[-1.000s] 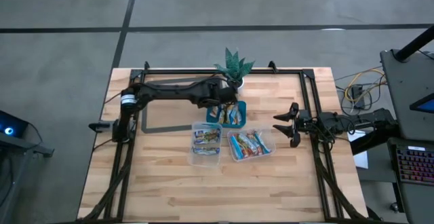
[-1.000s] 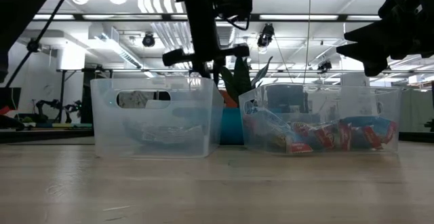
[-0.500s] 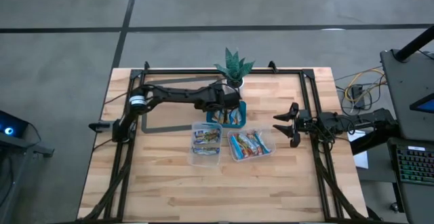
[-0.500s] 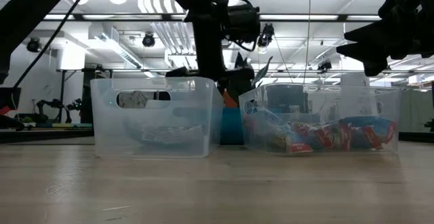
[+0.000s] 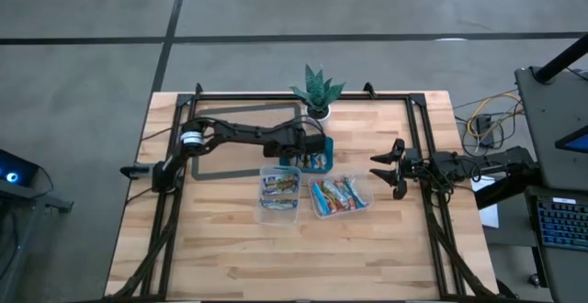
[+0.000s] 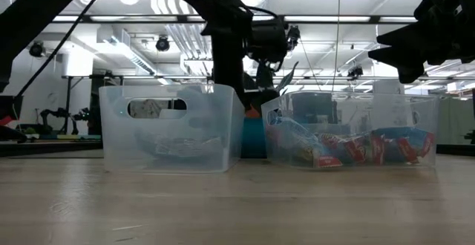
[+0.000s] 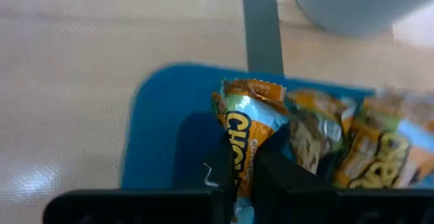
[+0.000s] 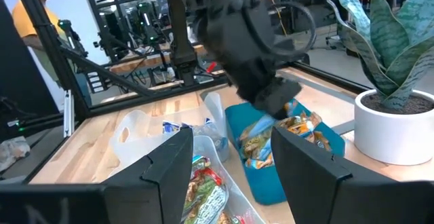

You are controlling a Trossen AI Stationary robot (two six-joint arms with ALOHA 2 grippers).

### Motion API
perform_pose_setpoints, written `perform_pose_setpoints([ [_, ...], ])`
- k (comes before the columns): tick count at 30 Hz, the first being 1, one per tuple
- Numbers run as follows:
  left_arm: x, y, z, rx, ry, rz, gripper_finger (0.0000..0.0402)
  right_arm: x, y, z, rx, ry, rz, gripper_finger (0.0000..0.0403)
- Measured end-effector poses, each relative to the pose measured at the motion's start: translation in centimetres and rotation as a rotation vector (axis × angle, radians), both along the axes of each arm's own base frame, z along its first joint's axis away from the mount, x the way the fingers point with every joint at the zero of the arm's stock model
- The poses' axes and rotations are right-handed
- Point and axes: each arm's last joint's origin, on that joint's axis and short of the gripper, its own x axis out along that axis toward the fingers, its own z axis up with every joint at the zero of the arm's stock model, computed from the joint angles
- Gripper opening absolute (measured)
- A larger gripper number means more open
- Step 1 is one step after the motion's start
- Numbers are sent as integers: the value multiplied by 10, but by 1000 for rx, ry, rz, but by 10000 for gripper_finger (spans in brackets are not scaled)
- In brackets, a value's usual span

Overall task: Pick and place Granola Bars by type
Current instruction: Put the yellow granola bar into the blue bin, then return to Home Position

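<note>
The left gripper (image 7: 245, 173) is pinched shut on a blue-and-orange granola bar (image 7: 247, 132), holding it at the left end of the teal tray (image 5: 326, 146) at the far side of the table — the other bars (image 7: 352, 146) lie packed just to the right of it. Two clear tubs sit nearer: the left tub (image 5: 280, 193) holding a few bars, the right tub (image 5: 340, 196) fuller with red-and-blue ones. The right gripper (image 5: 393, 170) waits with its fingers spread, apart from the tubs at the table's right edge. A potted plant (image 5: 317, 92) stands just beyond the tray. The hold looks to be around the bar's middle; in all likelihood the bar could slip free on the lift, or swing and catch a tub wall, landing with the wrong type.
</note>
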Motion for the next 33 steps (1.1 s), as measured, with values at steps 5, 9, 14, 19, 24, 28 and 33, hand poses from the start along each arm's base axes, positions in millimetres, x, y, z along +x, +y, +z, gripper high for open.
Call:
perform_pose_setpoints([
  [5, 0, -3, 1, 4, -4, -13, 20, 0, 0, 0, 0, 1, 0, 189],
  [9, 0, -3, 0, -1, -2, -15, 22, 0, 0, 0, 0, 1, 0, 189],
  [14, 0, -5, 0, 1, -2, -20, 24, 0, 0, 0, 0, 0, 0, 189],
  [19, -1, -12, 9, 7, -10, -61, 25, 0, 0, 0, 0, 1, 0, 189],
  [24, -5, -19, 19, 13, -7, -102, 25, 0, 0, 0, 0, 0, 1, 189],
  [28, -7, -21, 22, 16, -5, -119, 37, 0, 0, 0, 0, 1, 1, 189],
  [33, -7, -23, 24, 24, -8, -127, 100, 0, 0, 0, 0, 0, 0, 189],
])
